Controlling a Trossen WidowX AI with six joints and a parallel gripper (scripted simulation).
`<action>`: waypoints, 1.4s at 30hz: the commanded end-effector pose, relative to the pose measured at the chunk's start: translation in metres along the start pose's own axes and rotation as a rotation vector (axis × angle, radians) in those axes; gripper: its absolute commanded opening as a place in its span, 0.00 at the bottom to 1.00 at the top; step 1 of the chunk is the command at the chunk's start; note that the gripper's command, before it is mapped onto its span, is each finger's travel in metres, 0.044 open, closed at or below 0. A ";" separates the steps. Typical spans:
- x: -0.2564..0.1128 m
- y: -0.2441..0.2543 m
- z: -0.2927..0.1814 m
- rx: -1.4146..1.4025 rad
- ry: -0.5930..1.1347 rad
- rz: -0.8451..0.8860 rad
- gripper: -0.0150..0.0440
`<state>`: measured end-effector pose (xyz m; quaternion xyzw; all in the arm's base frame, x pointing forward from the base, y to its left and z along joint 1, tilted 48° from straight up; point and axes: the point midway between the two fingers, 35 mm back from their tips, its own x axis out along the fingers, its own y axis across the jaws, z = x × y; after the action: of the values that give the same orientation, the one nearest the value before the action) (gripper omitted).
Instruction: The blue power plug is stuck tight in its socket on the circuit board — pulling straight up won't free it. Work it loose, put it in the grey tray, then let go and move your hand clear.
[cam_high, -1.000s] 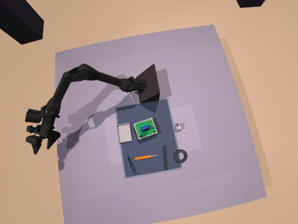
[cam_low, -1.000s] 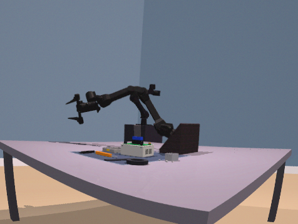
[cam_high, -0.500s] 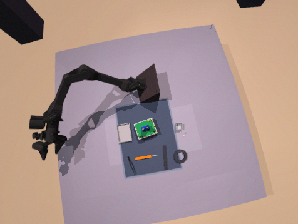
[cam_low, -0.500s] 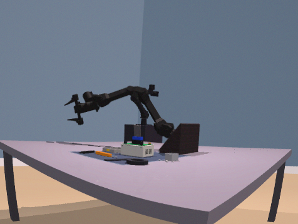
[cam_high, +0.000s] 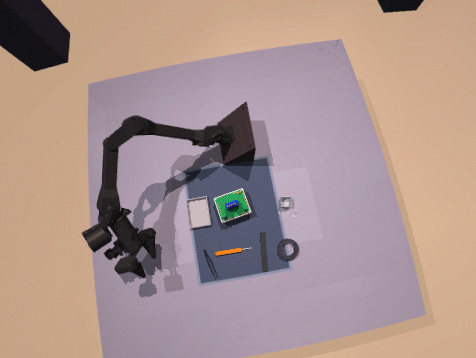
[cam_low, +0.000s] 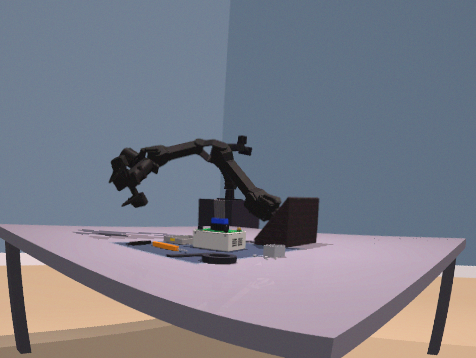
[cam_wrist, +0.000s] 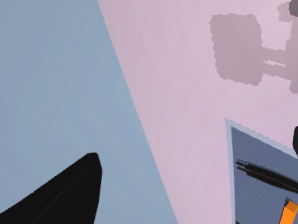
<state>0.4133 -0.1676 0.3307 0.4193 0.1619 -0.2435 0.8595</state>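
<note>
from where i am standing, the black gripper is hanging in the air over the side of the table, well apart from the work, and its two fingers are standing wide apart with nothing between them. the blue power plug is sitting on the green circuit board, which is lying in the top of a white box. the grey tray is waiting just beside this box, with no plug inside. i am judging that the plug is small and light, of stiff plastic, perhaps a little slippery on its smooth sides. its socket is hard to see from here, so how deep the plug is sitting i cannot tell. the fingers should be taking it low on its two long sides, squarely, and then rocking it gently while lifting. the board is looking more fragile than the plug: a strong pull may be bending it or raising the whole box. the orange screwdriver is lying nearby, not needed.
</note>
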 end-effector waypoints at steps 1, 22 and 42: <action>0.021 -0.010 -0.072 -0.095 0.169 -0.143 0.98; -0.001 -0.001 -0.192 -0.354 0.418 -0.375 0.98; -0.011 -0.017 -0.226 -0.493 0.485 -0.460 0.98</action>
<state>0.3886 -0.0056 0.2047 0.2357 0.4725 -0.2788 0.8022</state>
